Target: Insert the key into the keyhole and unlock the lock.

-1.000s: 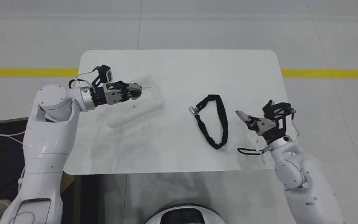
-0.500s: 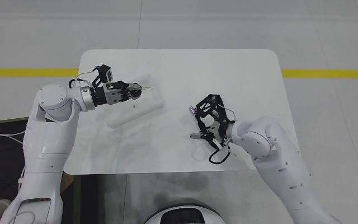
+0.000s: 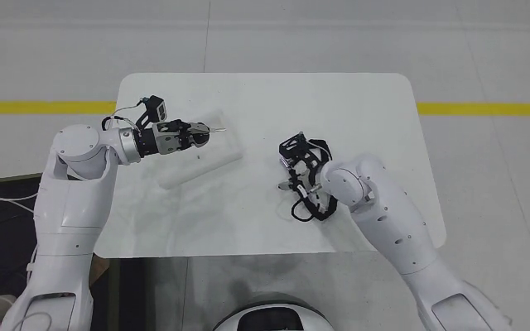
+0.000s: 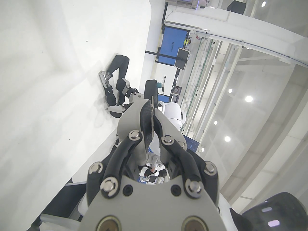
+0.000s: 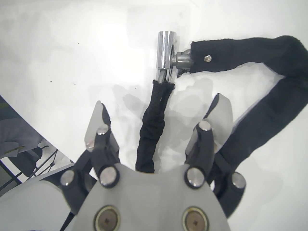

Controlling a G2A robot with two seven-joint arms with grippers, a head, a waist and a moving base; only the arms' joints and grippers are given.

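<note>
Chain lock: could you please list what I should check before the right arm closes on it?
1. Key clamped in left tool: ok.
2. Right tool open: ok.
3. Chain passes through the right tool's opening: ok.
4. Silver lock barrel lying uncovered on the table: ok.
5. Keyhole end turned toward the key: cannot tell.

- We saw the chain (image 5: 264, 78) sleeved in plain black.
- Its lock cylinder (image 5: 165, 51) was shiny chrome.
- The key (image 4: 152, 118) looked dull grey.
- We noted a plain white table (image 3: 331, 107).
- The floor stripe (image 3: 472, 108) was yellow.
</note>
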